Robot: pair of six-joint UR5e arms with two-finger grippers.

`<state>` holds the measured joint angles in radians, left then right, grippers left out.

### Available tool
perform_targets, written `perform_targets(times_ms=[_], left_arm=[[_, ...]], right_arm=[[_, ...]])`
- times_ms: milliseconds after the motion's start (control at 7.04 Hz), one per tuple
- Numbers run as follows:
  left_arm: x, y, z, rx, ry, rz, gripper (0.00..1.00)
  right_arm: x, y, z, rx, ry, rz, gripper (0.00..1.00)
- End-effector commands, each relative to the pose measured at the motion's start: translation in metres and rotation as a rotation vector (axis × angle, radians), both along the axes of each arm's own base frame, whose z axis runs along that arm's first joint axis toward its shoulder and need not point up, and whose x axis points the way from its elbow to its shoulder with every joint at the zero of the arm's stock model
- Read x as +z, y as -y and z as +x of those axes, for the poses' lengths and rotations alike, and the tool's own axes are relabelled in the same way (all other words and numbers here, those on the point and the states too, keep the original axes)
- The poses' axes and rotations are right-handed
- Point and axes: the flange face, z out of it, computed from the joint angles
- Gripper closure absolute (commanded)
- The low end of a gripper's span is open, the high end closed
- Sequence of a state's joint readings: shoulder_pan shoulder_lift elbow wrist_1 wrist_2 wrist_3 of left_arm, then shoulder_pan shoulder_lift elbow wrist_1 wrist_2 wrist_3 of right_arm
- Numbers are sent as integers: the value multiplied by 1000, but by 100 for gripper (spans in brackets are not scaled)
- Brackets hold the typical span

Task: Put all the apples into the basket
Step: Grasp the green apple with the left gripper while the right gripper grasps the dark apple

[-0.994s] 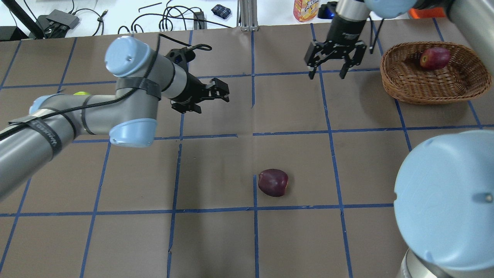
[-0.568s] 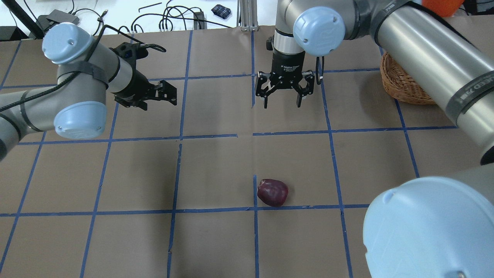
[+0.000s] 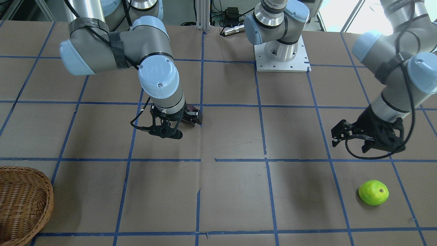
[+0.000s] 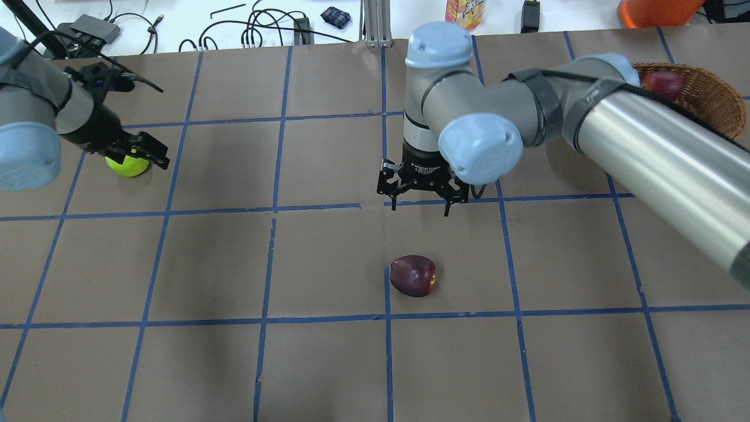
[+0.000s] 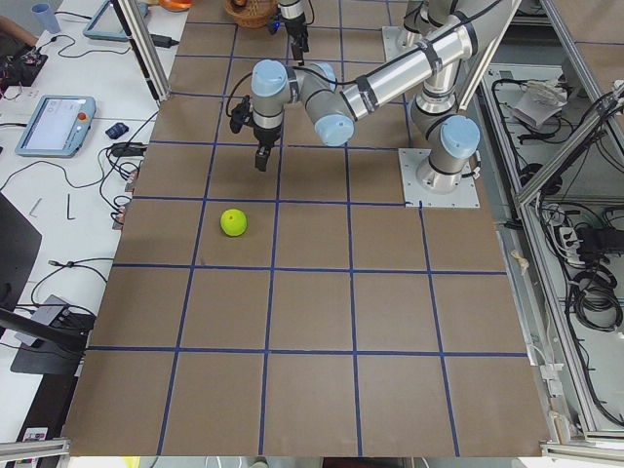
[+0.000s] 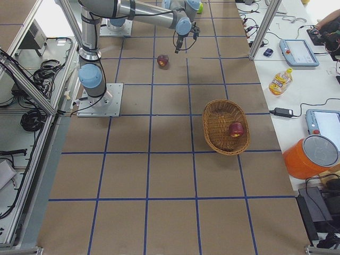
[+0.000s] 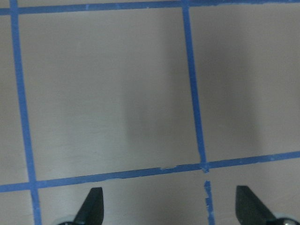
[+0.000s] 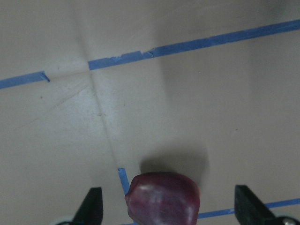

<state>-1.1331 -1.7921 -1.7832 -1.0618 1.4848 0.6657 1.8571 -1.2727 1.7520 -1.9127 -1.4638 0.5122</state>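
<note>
The dark maroon apple [image 4: 413, 275] lies on the table near the middle. My right gripper [image 4: 419, 208] hangs open a little beyond it. In the right wrist view the apple [image 8: 163, 197] sits low between the open fingers [image 8: 93, 206]. The lime green apple [image 4: 126, 167] lies at the far left. My left gripper [image 4: 136, 156] is open and empty, above and beside it. The left wrist view shows only bare table between its fingers [image 7: 92, 205]. The red apple [image 4: 662, 85] lies in the wicker basket [image 4: 712, 108] at the far right.
Blue tape lines grid the brown table [image 4: 328, 363]. Cables, a bottle [image 4: 464, 13] and an orange object [image 4: 656, 10] lie beyond the far edge. The right arm's long links [image 4: 644, 146] reach across the right half of the table. The left arm's base plate [image 3: 280, 56] is bolted on.
My right gripper has swung from beside the basket to the table's middle, close to the maroon apple. My left gripper has moved left to the green apple. Both stayed open.
</note>
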Motion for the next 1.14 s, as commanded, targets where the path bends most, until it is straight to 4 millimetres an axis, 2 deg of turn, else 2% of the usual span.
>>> perform_targets(times_ms=[0,142,426,568,852,994], left_arm=[[-27,38,72,-148,92,25,0],[-36,64,91,-148,131,41,0],[-86,106,106,-136,63,49,0],[-103,111,105,-134,27,51,0],[-116,120,99,-35,-56,31,0],[-120,120,99,-41,-54,31,20]], right_arm=[[-54,-44,-12,-123,11,-76,0],[-55,-46,-8,-126,19,-79,0],[-61,-67,16,-108,1,-58,0],[-61,-70,18,-102,-1,-57,0],[-68,-73,14,-88,-61,-60,0],[-72,-80,19,-71,-66,-54,0]])
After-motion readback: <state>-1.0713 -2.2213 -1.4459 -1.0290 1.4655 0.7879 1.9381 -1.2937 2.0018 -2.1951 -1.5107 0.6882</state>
